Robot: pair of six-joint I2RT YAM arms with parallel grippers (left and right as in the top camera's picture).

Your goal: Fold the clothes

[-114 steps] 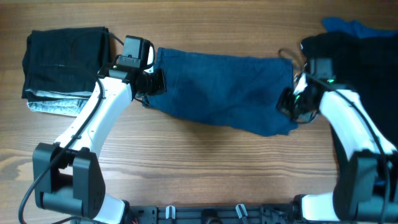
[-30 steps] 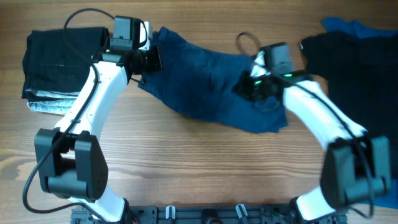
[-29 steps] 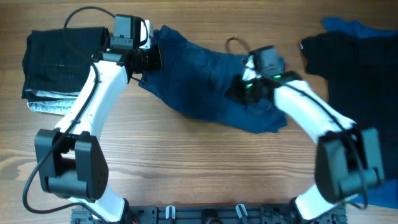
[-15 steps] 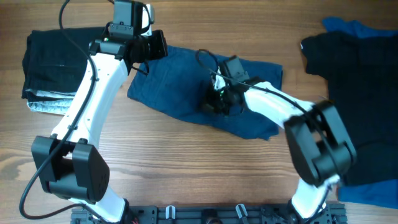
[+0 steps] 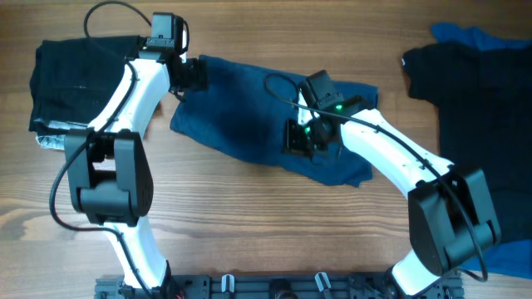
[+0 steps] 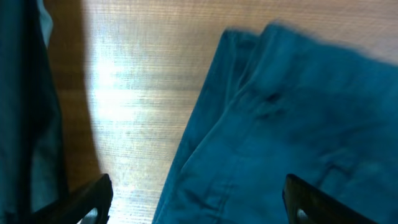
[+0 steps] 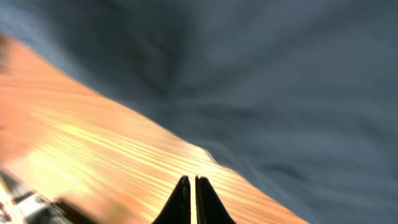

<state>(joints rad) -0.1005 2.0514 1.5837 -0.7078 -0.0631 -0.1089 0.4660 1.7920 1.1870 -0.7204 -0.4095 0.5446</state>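
Observation:
The dark navy shorts (image 5: 241,112) lie spread across the middle of the wooden table. My left gripper (image 5: 193,73) hovers over their upper left corner. In the left wrist view it (image 6: 199,202) stands wide open, with the shorts' hem (image 6: 292,124) lying below and nothing between the fingers (image 6: 93,198). My right gripper (image 5: 298,137) hangs over the right half of the shorts. Seen from the right wrist, it (image 7: 191,182) is shut and empty, pointing at bare wood beside the blurred fabric (image 7: 267,81).
A folded stack of black clothes (image 5: 83,75) on a light grey piece (image 5: 50,139) sits at the far left. A black garment (image 5: 478,108) and a brighter blue one (image 5: 465,35) are piled at the right edge.
My left gripper has opened and let go of the shorts' corner, which now lies flat. The right arm swept left over the shorts, staying shut. The shorts have shifted left.

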